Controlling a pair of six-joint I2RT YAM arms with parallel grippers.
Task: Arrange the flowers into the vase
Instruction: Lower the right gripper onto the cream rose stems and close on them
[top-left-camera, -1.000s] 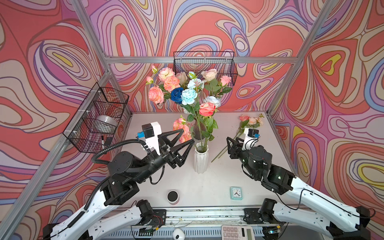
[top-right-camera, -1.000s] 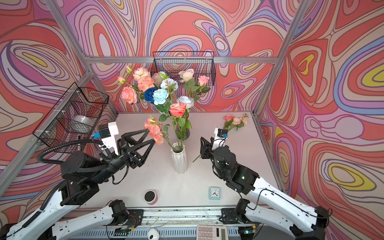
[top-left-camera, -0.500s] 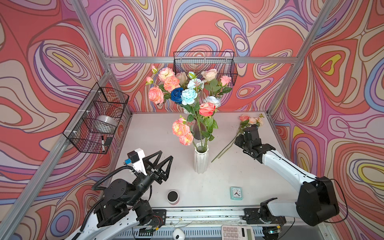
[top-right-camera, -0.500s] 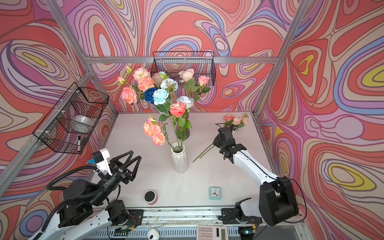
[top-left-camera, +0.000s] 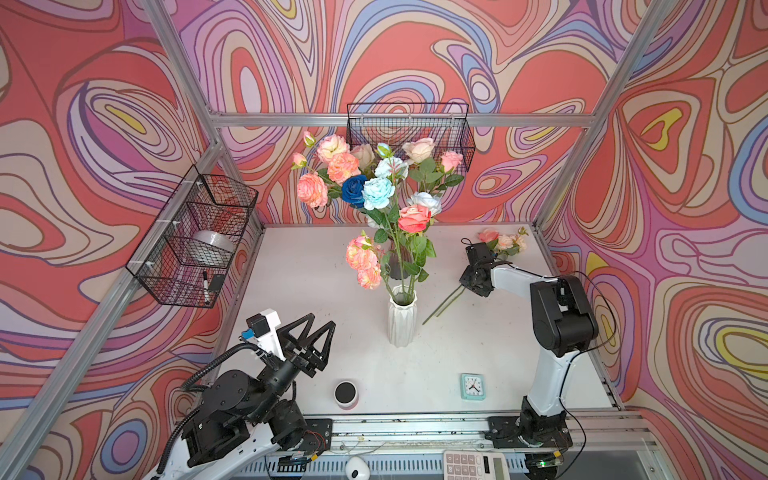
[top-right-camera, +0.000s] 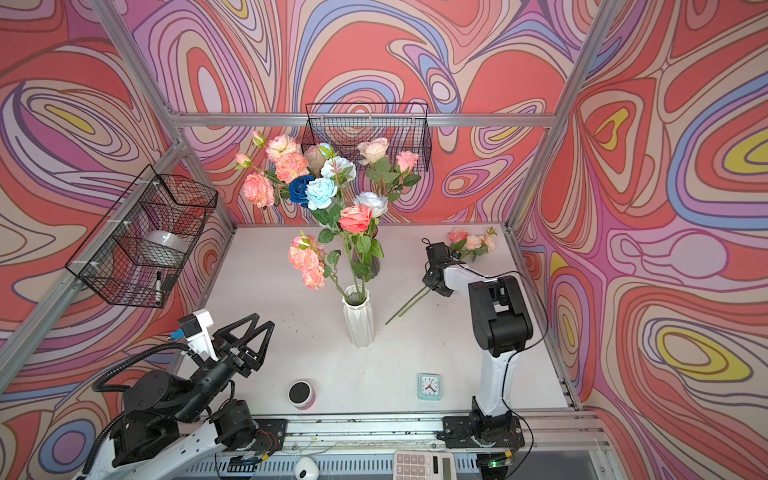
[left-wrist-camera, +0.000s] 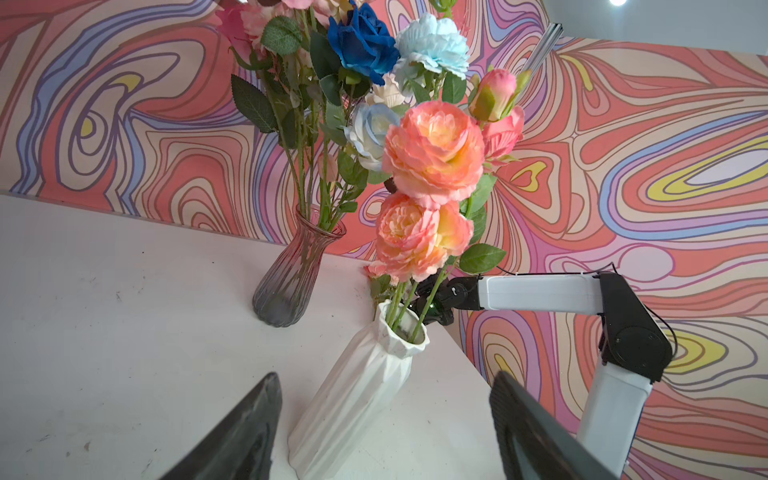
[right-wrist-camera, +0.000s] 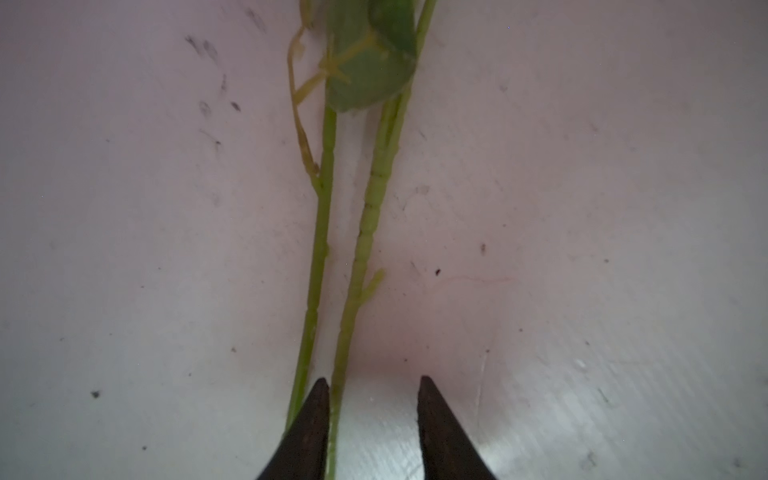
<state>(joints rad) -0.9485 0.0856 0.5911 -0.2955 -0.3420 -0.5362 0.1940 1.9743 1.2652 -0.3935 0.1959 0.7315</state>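
The left gripper (top-left-camera: 322, 319) has pulled back to 7 o'clock, wide and empty. The right gripper (right-wrist-camera: 374, 386) has reached the loose flowers (top-left-camera: 500, 243) at 2 o'clock. Its jaws are narrow around one of the stems (right-wrist-camera: 357, 249), not pinching yet. The white vase (top-left-camera: 402, 320) holds a few flowers. The glass vase (left-wrist-camera: 291, 282) at 12 holds many.

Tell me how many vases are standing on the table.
2. A white faceted vase stands centrally, holding peach flowers; a smoky glass vase stands right behind it, holding the larger bunch. No others appear hidden.
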